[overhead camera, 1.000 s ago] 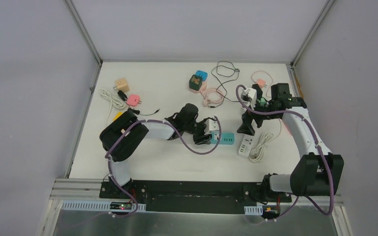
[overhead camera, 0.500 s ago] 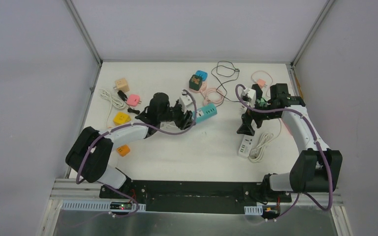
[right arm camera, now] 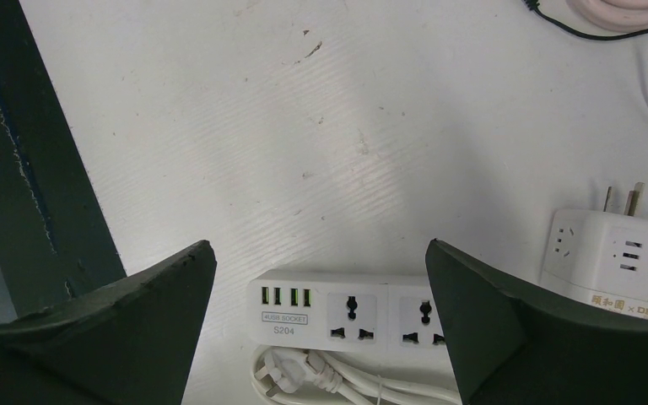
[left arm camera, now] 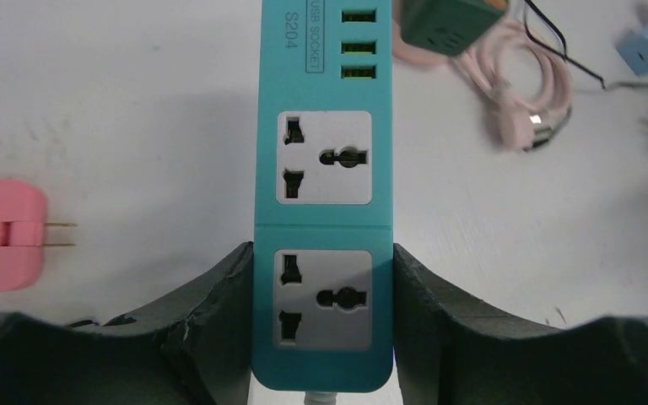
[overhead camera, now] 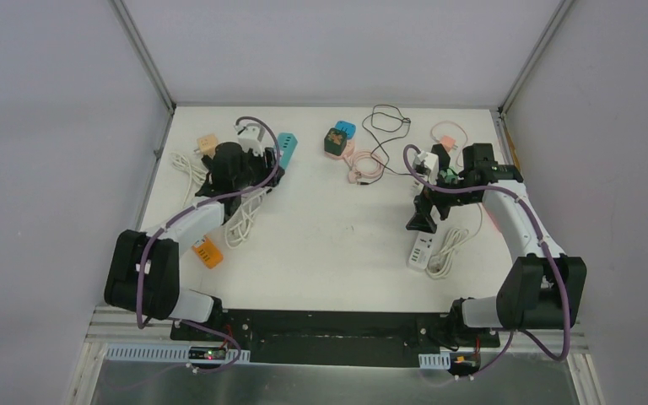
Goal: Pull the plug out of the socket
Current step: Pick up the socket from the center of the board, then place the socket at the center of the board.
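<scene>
— Where's the socket strip?

— The teal power strip (left arm camera: 325,126) is at the far left of the table (overhead camera: 337,245), close to a tan cube (overhead camera: 209,143). The left gripper (left arm camera: 322,278) is clamped on its cord end, one finger against each long side.

— And the other claw?

— The right gripper (right arm camera: 318,249) hangs spread wide above a white power strip (right arm camera: 371,316), gripping nothing. A pink plug (left arm camera: 0,234) lies on the table near the teal strip, not touching it.
</scene>
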`<action>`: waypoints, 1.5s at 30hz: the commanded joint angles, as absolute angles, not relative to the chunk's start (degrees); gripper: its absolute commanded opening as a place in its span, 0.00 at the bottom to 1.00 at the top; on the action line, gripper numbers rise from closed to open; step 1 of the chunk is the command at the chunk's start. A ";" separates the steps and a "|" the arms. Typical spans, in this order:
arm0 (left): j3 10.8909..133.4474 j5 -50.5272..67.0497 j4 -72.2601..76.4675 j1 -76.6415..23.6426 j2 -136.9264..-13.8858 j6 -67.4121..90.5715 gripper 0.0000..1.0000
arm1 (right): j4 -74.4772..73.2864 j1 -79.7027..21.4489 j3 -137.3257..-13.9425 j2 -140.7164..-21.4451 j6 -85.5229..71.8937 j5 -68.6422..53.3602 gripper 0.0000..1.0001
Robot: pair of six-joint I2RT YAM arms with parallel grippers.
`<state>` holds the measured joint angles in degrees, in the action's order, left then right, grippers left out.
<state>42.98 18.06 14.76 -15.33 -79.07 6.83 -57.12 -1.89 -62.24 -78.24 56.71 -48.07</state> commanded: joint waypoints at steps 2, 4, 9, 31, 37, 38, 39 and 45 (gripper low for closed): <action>50.18 5.57 20.63 -12.08 -83.75 16.24 0.00 | -57.21 -1.44 -62.40 -78.14 58.33 -50.06 1.00; 52.87 3.02 20.68 -11.09 -86.28 17.44 0.00 | -57.25 -1.49 -62.40 -78.13 58.36 -50.10 1.00; 59.73 -2.55 19.70 -9.16 -92.53 20.39 0.00 | -57.29 -1.49 -62.27 -78.05 58.51 -50.19 1.00; 84.63 -3.80 -5.35 -3.82 -116.45 24.94 0.00 | -57.23 -1.41 -62.05 -78.21 58.97 -49.57 1.00; 85.65 -1.68 -7.83 -2.77 -117.67 26.31 0.20 | -57.28 -1.43 -62.05 -78.49 58.97 -49.66 1.00; 85.83 -0.91 -8.17 -2.54 -117.87 26.38 0.25 | -57.29 -1.41 -62.05 -78.49 58.97 -49.66 1.00; 85.86 -0.20 -8.27 -2.21 -118.07 26.45 0.33 | -57.25 -1.45 -62.05 -78.49 58.97 -49.61 1.00; 86.04 1.83 -9.81 -1.85 -116.08 25.99 0.65 | -57.29 -1.41 -61.96 -78.77 59.06 -49.44 1.00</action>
<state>84.29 0.51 -7.79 -2.48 -117.97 25.23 -57.28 -1.78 -62.02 -78.48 57.45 -48.03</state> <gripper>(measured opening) 0.607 0.996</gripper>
